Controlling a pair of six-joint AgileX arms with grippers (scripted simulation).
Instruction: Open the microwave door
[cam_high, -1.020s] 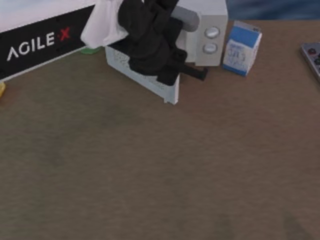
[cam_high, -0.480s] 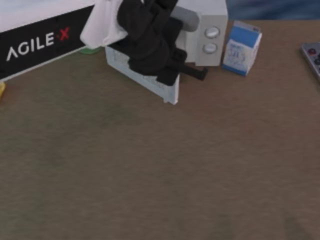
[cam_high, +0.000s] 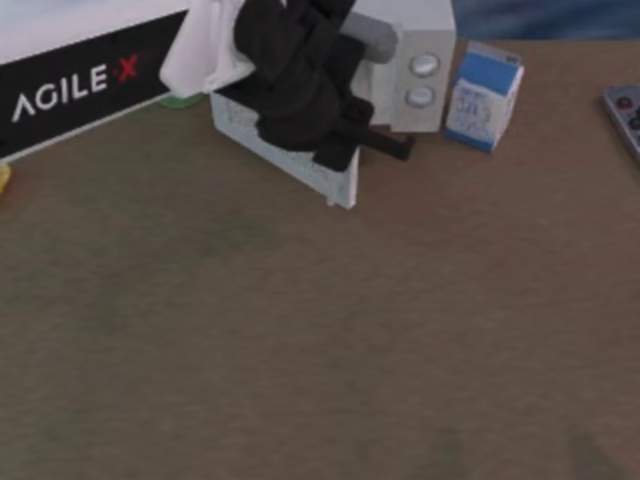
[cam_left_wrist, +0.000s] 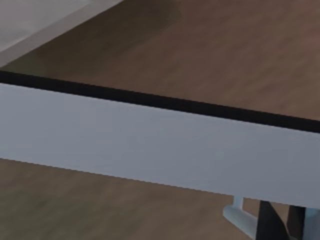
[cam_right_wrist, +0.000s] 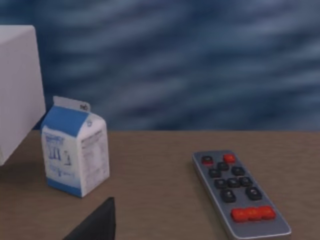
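The white microwave (cam_high: 420, 40) stands at the table's back, its two silver knobs facing front. Its microwave door (cam_high: 290, 160) is swung out to the left and stands at an angle to the body. My left gripper (cam_high: 345, 150) sits at the door's free edge, with the black arm covering the opening. In the left wrist view the door (cam_left_wrist: 150, 145) fills the middle as a white band, and a black finger (cam_left_wrist: 270, 225) crosses its slim handle (cam_left_wrist: 240, 217). The right arm is outside the top view; only one dark fingertip (cam_right_wrist: 102, 220) shows in its wrist view.
A blue-and-white milk carton (cam_high: 483, 95) stands just right of the microwave (cam_right_wrist: 15, 85), shown too as the carton (cam_right_wrist: 75, 152). A grey remote (cam_high: 625, 115) lies at the right edge, seen close as the remote (cam_right_wrist: 237, 192). My left arm, with AgileX lettering (cam_high: 80, 85), reaches in from the back left.
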